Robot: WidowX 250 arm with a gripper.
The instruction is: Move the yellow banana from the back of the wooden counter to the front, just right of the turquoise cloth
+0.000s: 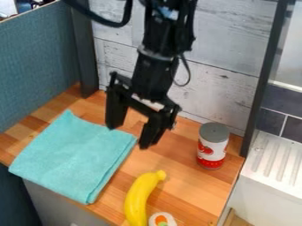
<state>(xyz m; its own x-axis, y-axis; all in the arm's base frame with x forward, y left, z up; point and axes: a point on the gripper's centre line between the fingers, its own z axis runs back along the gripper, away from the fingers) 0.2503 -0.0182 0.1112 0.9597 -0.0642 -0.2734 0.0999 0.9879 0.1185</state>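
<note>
While the black two-finger gripper [128,137] hangs wide-jawed, folded turquoise cloth [73,156] lies at its eight o'clock, a curved yellow banana [139,197] at six.

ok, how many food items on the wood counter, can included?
3: the can, upright at the view's right; the yellow banana, near the bottom edge; the white round piece beside it, partly cut off. Any under the teal cloth would be hidden.
</note>
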